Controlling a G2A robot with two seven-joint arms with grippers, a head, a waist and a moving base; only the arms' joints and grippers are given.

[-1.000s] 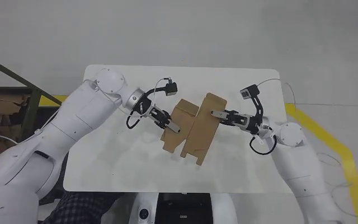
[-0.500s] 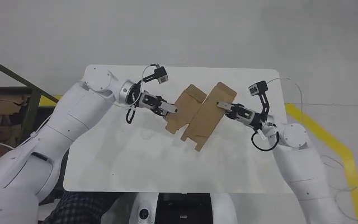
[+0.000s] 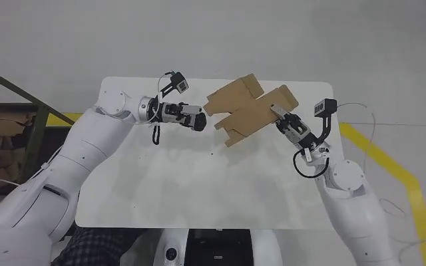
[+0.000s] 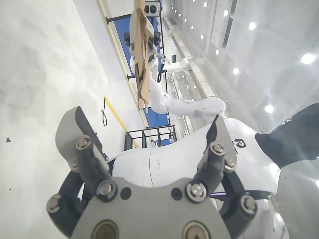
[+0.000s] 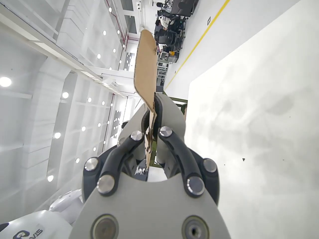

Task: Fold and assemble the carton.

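**Materials.** The item under work is a flat brown corrugated-cardboard carton blank [image 3: 246,110], made of stepped rectangular panels with notched flaps. It is not yet erected. It is held clear of the white rectangular matte table [image 3: 200,186], above the table's far right portion, and one flap overhangs the table's far edge. The table top carries faint grey smudges and a few small dark specks.

**View differences.** The top view gives the blank's broad face and outline. The left wrist view presents the carton [image 4: 140,50] edge-on as a thin strip, with the fluted core exposed and the lower end ragged. Beside it lies the table [image 4: 37,63]. The right wrist view shows a rounded flap of the carton [image 5: 145,70] rising from the fingers, slightly bowed, with the table [image 5: 249,125] alongside.

**Jaws.** The left gripper [image 3: 202,122] sits over the table's far half, left of centre. In its own view the left gripper [image 4: 145,125] has its two black-padded metal fingers spread wide with nothing between them. The carton is apart from it.

The right gripper [image 3: 281,120] is over the table's far right portion. In its own view the right gripper [image 5: 150,110] has its jaws closed tightly on the carton's edge. The cardboard is pinched between the pads and its corrugated end protrudes back through the fingers.
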